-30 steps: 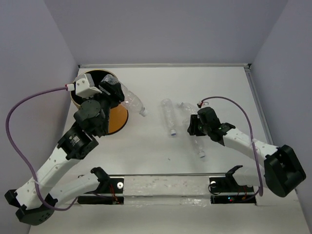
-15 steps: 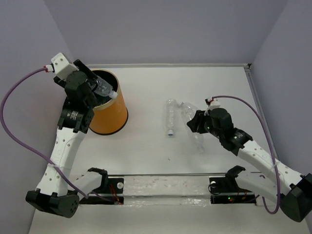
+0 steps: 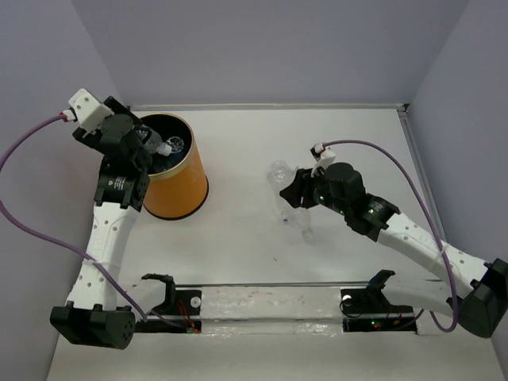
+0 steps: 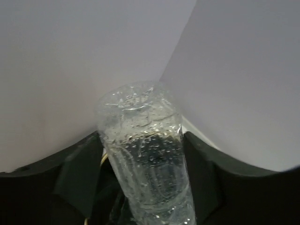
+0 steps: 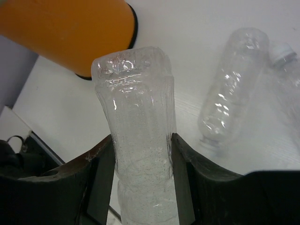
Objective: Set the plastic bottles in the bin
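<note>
1. Table point(image 3: 238, 135): white, closed in by lilac walls on 3 sides; carries everything below

2. Bin point(image 3: 186, 190): orange, upright at the far left corner, black inside; a white cap point(image 3: 176, 144) shows within, so some of the job looks done

3. Left gripper point(image 3: 145, 148): raised at the bin's left rim, fingers point(image 4: 79, 178) opening on both sides of the left bottle point(image 4: 145, 159); held over the opening, presumably so that letting go drops it straight in

4. Right gripper point(image 3: 305, 197): mid-table, well apart from the bin, fingers point(image 5: 101, 178) clamped round the right bottle point(image 5: 140, 140), base pointing towards the bin; appears lifted off the table for carrying across

5. Lying bottle point(image 5: 229, 98): on its side just beside the right bottle, not gripped; a further cap point(image 5: 281, 52) lies past it, belonging to 1 more bottle

6. In the way: the left arm occupies the bin's mouth, so the right arm would likely have to wait; purple cables point(image 3: 355, 143) loop from both wrists, away from the route
</note>
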